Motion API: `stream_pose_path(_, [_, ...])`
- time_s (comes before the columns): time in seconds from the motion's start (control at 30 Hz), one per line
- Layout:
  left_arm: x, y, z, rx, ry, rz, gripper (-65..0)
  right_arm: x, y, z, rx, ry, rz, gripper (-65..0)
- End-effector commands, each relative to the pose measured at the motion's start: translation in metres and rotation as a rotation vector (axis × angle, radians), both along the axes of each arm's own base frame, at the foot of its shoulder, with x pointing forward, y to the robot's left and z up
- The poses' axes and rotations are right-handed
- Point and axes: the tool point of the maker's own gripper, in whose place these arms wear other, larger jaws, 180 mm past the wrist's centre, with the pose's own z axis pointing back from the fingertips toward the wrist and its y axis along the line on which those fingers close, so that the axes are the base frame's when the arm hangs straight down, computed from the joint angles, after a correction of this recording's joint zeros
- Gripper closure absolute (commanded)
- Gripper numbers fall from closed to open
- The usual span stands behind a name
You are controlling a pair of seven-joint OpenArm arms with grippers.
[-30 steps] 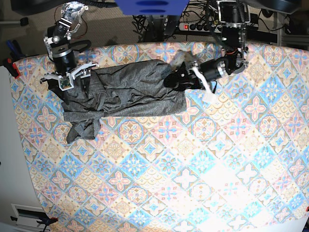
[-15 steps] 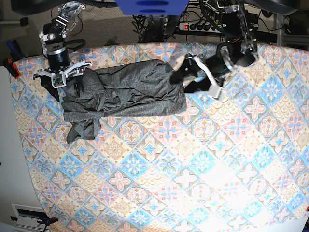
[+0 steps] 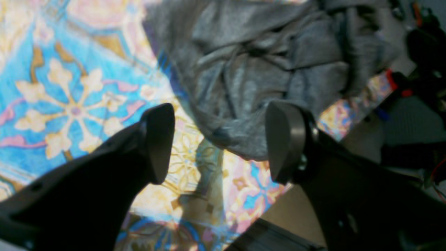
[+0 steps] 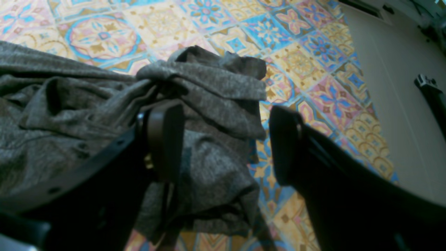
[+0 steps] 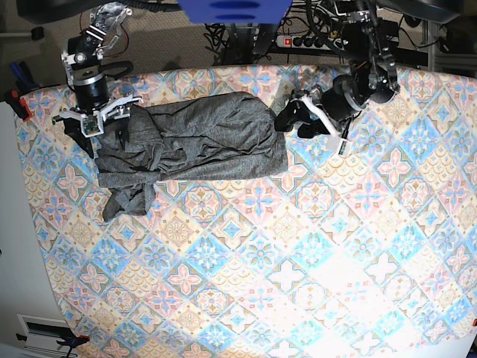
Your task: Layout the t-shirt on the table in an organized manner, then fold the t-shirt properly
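The dark grey t-shirt (image 5: 194,142) lies crumpled in a rough strip near the back edge of the patterned table (image 5: 298,268), with a bunched end hanging toward the front left. My left gripper (image 5: 294,123) is open and empty just right of the shirt's right edge. In the left wrist view the gripper (image 3: 219,143) hovers over bare cloth, with the shirt (image 3: 261,69) beyond its fingertips. My right gripper (image 5: 106,138) is open over the shirt's back left corner. In the right wrist view the gripper (image 4: 226,146) straddles a bunched fold of the shirt (image 4: 209,83).
The table's back edge runs right behind both arms. A power strip (image 5: 298,41) and cables lie on the floor past it. A red clamp (image 5: 21,104) sits at the table's left edge. A blue mount (image 5: 231,9) hangs at the top centre.
My left gripper has come off the shirt's right end and drawn back to the right, open. The shirt's right edge now lies flat. My right gripper has shifted slightly at the back left corner.
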Motion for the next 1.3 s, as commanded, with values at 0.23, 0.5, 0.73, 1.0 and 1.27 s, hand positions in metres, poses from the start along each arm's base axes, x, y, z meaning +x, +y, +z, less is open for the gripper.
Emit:
stream_pose_path(0.23, [0.022, -0.016, -0.006, 0.058, 0.007, 0.023, -40.0, 0.003, -0.001, 0.013, 0.002, -0.052, 0.002, -37.2])
stream_pose_path(0.5, [0.023, -0.062, -0.047, 0.078, 0.131, -0.069, -40.0, -0.001, -0.013, 0.015, -0.013, -0.053, -0.032, -37.2])
stream_pose_path(0.73, [0.009, -0.118, -0.044, 0.056, 0.122, -0.242, -40.0, -0.008, -0.028, 0.015, -0.030, -0.048, -0.074, -37.2])
stream_pose_path(1.0, [-0.008, -0.158, -0.045, 0.033, 0.137, -0.356, -40.0, -0.008, -0.028, 0.015, -0.030, -0.048, -0.074, -37.2])
stream_pose_path(1.27, [0.000, -0.165, -0.073, -0.004, 0.188, -0.328, -36.2, -0.008, -0.028, 0.015, -0.030, -0.048, -0.074, -37.2])
